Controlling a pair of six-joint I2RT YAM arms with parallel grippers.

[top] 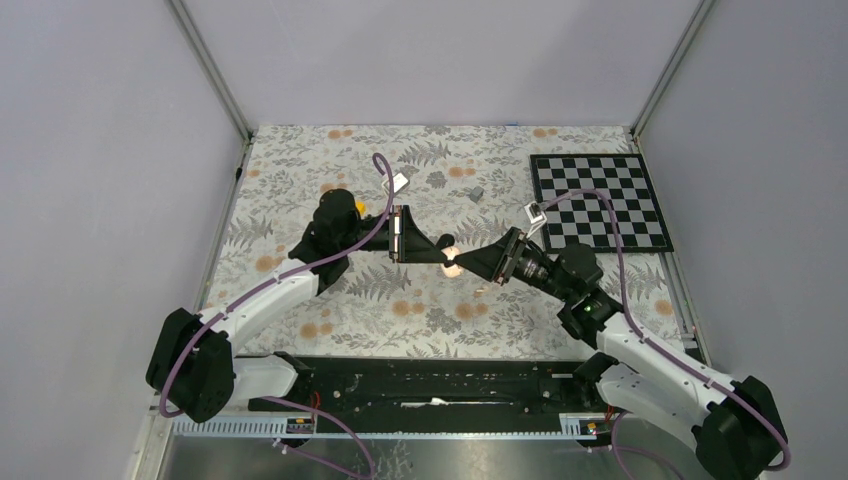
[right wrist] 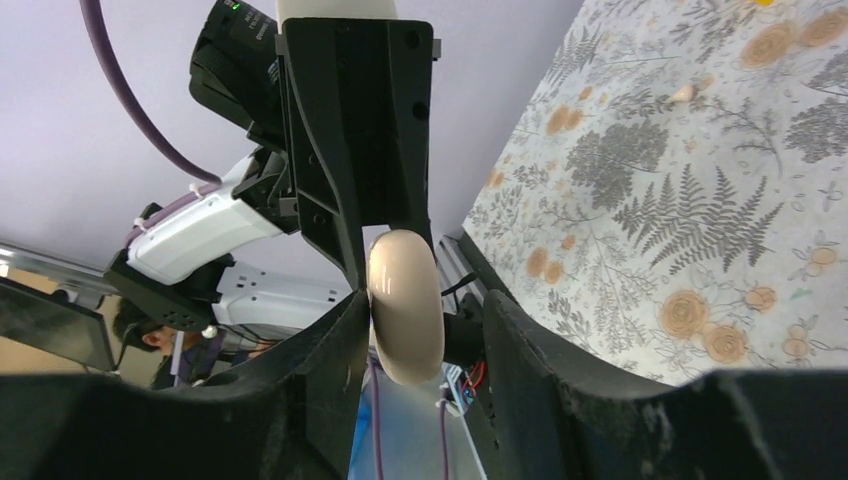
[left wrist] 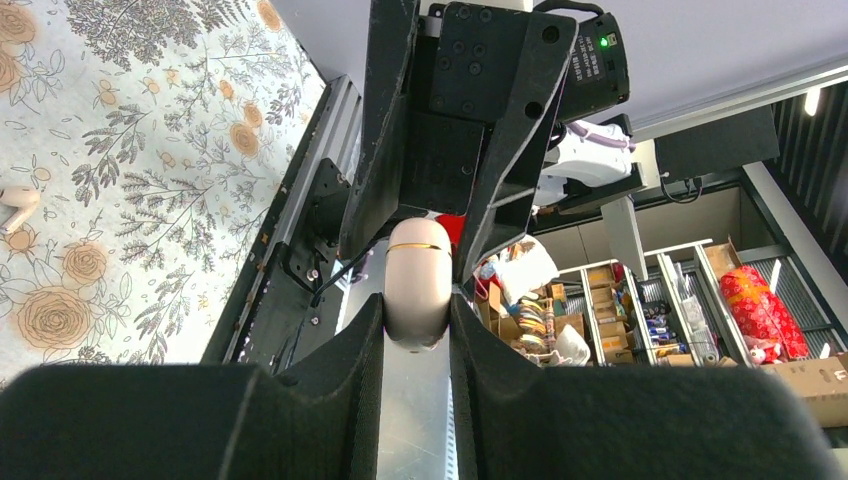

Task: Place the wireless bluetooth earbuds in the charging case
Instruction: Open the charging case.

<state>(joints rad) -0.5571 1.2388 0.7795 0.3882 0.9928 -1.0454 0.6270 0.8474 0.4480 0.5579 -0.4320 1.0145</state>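
Observation:
A beige oval charging case point(top: 452, 262) hangs above the table's middle, between both grippers. My left gripper point(left wrist: 418, 310) is shut on the case point(left wrist: 418, 280), with both pads pressing its sides. My right gripper point(right wrist: 425, 305) is open around the same case point(right wrist: 405, 300): its left finger touches the case and a gap shows at the right finger. The case looks closed. One small beige earbud point(left wrist: 18, 200) lies on the floral cloth, and a second one shows in the right wrist view point(right wrist: 683, 93). I see no black nubs.
A small grey block point(top: 475, 193) lies on the cloth behind the grippers. A checkerboard point(top: 600, 200) lies at the back right. The floral cloth point(top: 300, 160) covers the table, with grey walls on three sides.

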